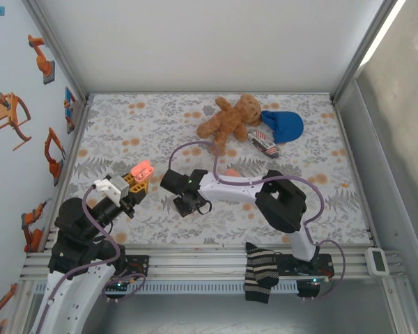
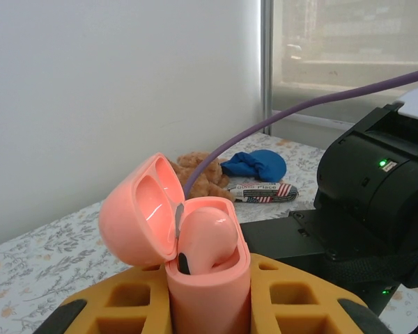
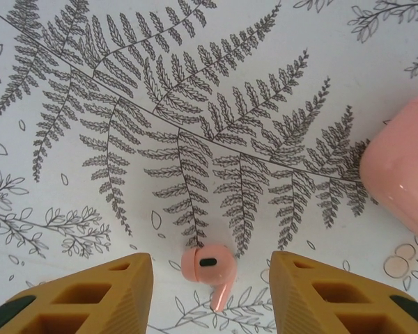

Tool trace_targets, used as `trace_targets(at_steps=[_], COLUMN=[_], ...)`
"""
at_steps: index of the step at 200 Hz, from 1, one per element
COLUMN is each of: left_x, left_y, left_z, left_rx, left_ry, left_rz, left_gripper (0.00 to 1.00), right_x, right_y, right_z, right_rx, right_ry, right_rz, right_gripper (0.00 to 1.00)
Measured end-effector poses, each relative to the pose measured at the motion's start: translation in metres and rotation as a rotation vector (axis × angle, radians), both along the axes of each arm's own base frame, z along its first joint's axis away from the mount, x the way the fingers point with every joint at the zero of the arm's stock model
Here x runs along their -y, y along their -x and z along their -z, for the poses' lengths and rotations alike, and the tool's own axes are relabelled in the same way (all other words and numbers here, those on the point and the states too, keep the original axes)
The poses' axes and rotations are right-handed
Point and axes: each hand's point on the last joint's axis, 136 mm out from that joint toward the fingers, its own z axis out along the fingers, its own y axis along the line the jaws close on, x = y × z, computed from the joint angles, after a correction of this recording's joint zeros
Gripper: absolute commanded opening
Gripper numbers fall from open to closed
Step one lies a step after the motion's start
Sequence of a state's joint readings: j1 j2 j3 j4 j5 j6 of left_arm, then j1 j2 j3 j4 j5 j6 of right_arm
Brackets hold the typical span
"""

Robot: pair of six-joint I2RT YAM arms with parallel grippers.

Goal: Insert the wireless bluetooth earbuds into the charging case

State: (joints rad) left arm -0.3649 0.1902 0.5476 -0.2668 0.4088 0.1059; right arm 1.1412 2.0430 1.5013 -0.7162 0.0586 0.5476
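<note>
the left gripper sits closest, its yellow fingers pressed together on the body of a pink case. the case is held upright with its lid swung open. one bud is already seated in it. whether the slot beside it is free, i cannot tell from here.

the right gripper hangs low over the fern-print cloth, jaws apart. a loose bud lies on its side between them, stem pointing towards the camera. there is a gap on either side and neither finger touches it. a second case lies near, off to one side.

from above, the right gripper is just beside the left gripper and the raised case.

the risks, as i judge them:
- the bud is small, round and slick, so an off-centre close could squirt it out or roll it away.
- if the jaws catch only the stem, the bud may twist and arrive at the wrong angle for its slot.
- going too low could drag or bunch the cloth.
- a wide swing could knock the second case.
</note>
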Motion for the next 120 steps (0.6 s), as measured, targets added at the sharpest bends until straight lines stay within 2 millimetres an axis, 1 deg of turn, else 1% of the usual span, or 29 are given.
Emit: trace_targets(at_steps=[22, 48, 80, 120], left_x=[0.000, 0.000, 0.000, 0.000], left_y=[0.000, 0.000, -0.001, -0.002], left_z=[0.000, -0.001, 0.000, 0.001], left_rx=[0.001, 0.004, -0.002, -0.006], left_ry=[0.001, 0.002, 0.001, -0.001], left_rz=[0.003, 0.003, 0.001, -0.001], left_gripper=[0.00, 0.00, 0.00, 0.00], right_x=[0.000, 0.001, 0.002, 0.002], right_y=[0.001, 0.002, 0.004, 0.004], right_z=[0.007, 0.012, 0.018, 0.019], right_rx=[-0.011, -0.020, -0.032, -0.033], right_ry=[0.011, 0.021, 0.031, 0.036], right_rz=[-0.001, -0.005, -0.007, -0.007], right_gripper=[0.45, 0.40, 0.38, 0.35])
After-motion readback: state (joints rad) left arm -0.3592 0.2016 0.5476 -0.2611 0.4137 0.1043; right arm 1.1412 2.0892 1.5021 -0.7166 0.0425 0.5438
